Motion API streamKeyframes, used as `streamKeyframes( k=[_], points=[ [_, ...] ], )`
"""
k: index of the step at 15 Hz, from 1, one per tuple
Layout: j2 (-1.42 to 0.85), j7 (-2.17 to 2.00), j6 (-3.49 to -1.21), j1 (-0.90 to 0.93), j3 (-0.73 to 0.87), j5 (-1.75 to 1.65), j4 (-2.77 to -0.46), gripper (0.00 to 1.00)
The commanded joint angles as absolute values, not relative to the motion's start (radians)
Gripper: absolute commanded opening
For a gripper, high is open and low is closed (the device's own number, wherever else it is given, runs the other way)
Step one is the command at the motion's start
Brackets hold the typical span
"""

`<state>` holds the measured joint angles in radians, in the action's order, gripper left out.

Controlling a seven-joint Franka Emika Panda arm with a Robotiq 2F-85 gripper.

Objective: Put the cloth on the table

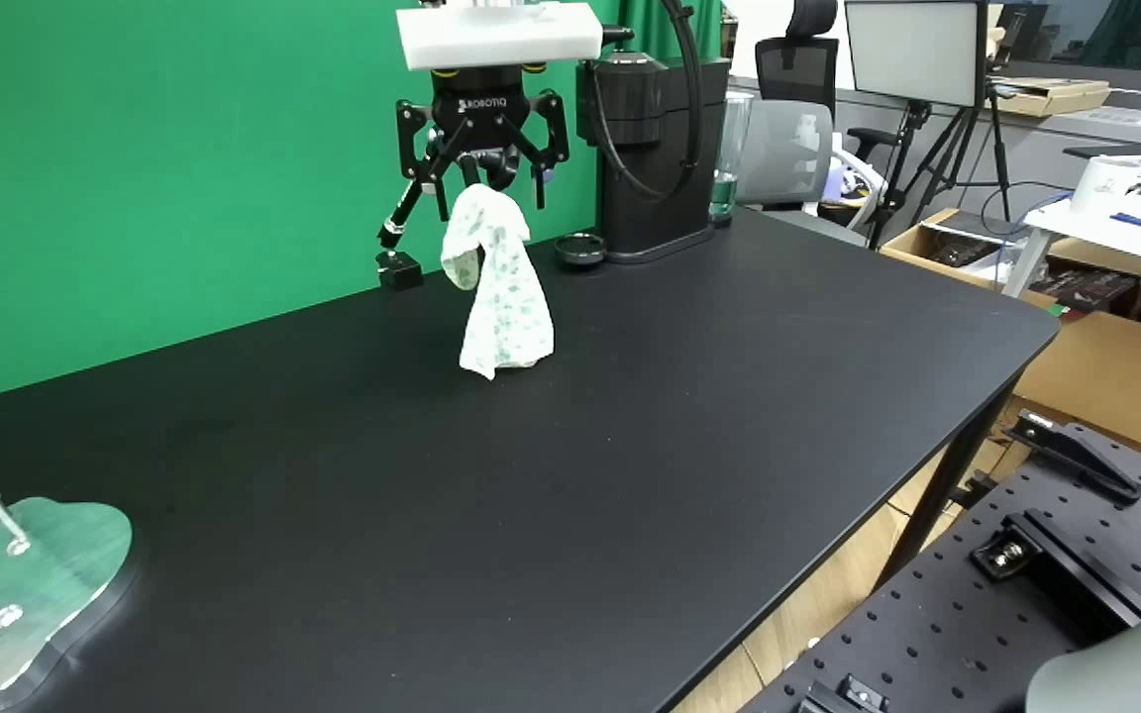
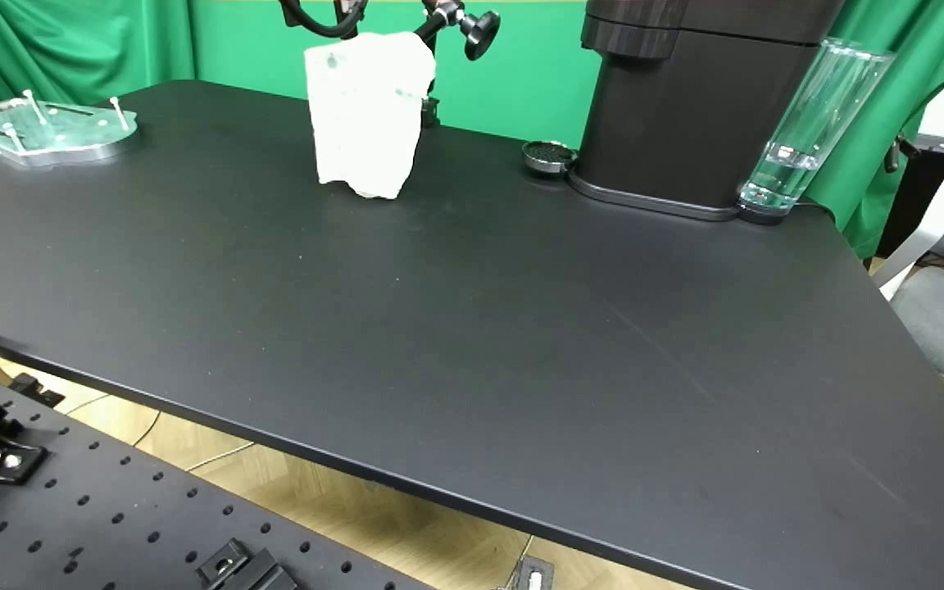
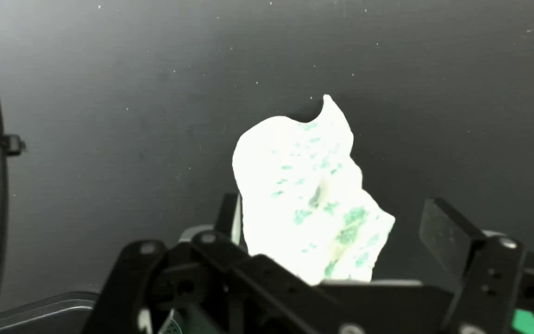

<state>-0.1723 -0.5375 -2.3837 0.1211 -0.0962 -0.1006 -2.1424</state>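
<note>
Tool state: spread. The fingers stand wide apart in the wrist view, and the cloth occupies the gap. The cloth runs close along the finger at that view's left (contact cannot be confirmed) and is clear of the finger at its right.

Cloth position: upright beneath the tool, near the machine. In an exterior view its top end lies between the fingertips. The lower hem reaches down toward the bench; whether it touches the surface cannot be determined. The support of the top end is hidden by the fabric.

Differences between views: the wrist view shows the green print of the cloth clearly. In an exterior view the cloth face appears almost plain white, and a black rod with a knob projects past its upper right corner. There the tool is cropped at the top edge, and finger spacing cannot be read. In an exterior view the tool's lettering is legible, and a screen stands behind the bench. Both exterior views show the plate, the dish and the tank.
</note>
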Motion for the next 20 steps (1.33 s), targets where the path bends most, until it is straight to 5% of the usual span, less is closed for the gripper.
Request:
streamKeyframes(
  k=[1, 5, 6, 7, 17, 20],
  points=[
    [-0.205, -0.598, -2.372, 0.146, -0.072, -0.103, -2.108, 1.0],
    [-0.229, -0.61, -2.371, 0.153, -0.062, -0.093, -2.101, 1.0],
    [-0.234, -0.612, -2.372, 0.154, -0.062, -0.087, -2.1, 0.75],
    [-0.237, -0.612, -2.373, 0.155, -0.061, -0.084, -2.1, 0.74],
    [-0.238, -0.617, -2.367, 0.164, -0.056, -0.051, -2.099, 0.04],
    [-0.207, -0.629, -2.335, 0.164, -0.054, -0.044, -2.131, 0.0]
  ],
)
